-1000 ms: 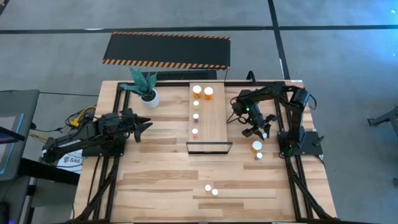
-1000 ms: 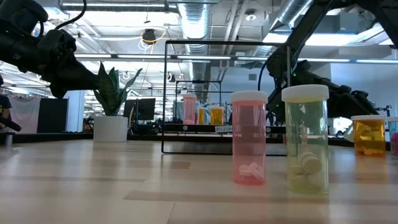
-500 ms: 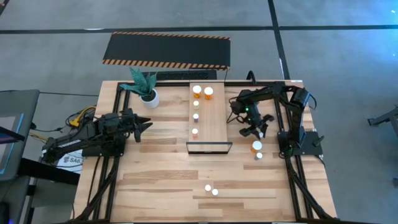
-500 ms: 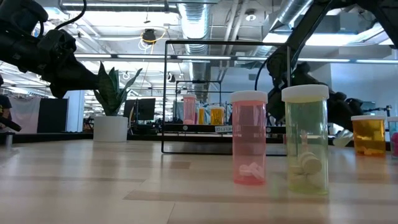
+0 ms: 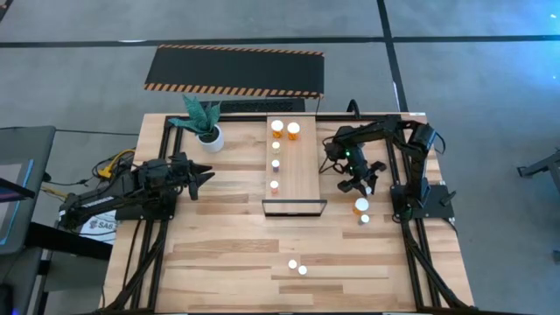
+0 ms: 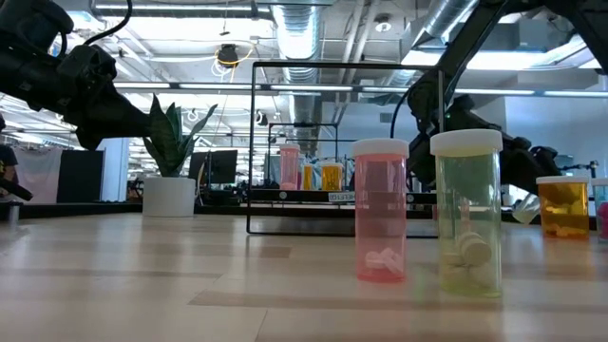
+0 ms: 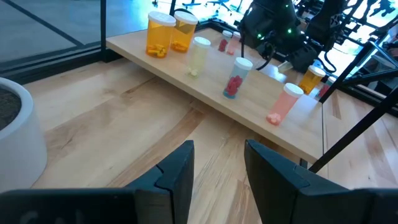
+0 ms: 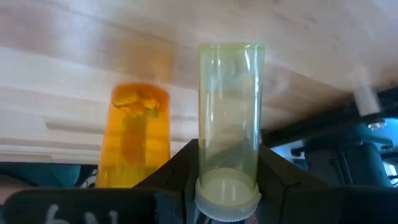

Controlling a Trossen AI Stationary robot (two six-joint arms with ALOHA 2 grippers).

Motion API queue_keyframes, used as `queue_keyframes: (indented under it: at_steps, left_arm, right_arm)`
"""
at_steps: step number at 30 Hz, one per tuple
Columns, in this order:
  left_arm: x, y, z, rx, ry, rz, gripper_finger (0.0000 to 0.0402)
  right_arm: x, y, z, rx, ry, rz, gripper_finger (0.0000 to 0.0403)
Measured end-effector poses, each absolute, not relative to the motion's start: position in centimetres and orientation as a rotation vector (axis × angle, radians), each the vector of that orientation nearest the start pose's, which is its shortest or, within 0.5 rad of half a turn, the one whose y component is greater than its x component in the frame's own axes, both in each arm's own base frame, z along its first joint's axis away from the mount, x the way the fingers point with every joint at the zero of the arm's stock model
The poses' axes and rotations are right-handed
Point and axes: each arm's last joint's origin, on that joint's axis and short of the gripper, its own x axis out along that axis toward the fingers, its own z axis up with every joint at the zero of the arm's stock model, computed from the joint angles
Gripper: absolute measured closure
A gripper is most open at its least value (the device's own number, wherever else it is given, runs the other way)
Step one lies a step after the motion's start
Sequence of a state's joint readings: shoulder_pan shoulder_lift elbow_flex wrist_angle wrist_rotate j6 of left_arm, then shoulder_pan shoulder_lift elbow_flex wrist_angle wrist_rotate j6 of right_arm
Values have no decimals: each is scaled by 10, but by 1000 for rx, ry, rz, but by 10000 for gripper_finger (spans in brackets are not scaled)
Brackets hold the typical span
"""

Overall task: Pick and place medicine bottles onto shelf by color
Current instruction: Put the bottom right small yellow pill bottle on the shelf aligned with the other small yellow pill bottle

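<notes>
Left gripper (image 5: 203, 176), jaws apart and empty, waits well left of the shelf (image 5: 297, 179). Right of the shelf, my right gripper (image 8: 227, 168) clamps a yellowish bottle (image 8: 230, 118) near its cap; I judge it could pivot loose or clip the orange bottle (image 8: 134, 134). No writing I can read.

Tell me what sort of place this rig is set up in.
Probably an open-plan robotics lab or workshop. The low view shows exposed ceiling ducts and monitors beyond the table; the high view shows a grey concrete floor and a hazard-striped mat.
</notes>
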State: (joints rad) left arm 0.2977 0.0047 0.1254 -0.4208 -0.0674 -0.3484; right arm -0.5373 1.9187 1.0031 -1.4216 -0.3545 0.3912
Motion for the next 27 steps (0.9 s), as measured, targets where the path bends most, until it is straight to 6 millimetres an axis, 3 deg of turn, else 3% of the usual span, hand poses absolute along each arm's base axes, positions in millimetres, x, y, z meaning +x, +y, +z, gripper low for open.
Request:
queue_keyframes:
  at_steps: [27]
  left_arm:
    - [80, 27, 165, -377, 234, 412, 274]
  right_arm:
    - [210, -118, 126, 1215, 2136, -455, 269]
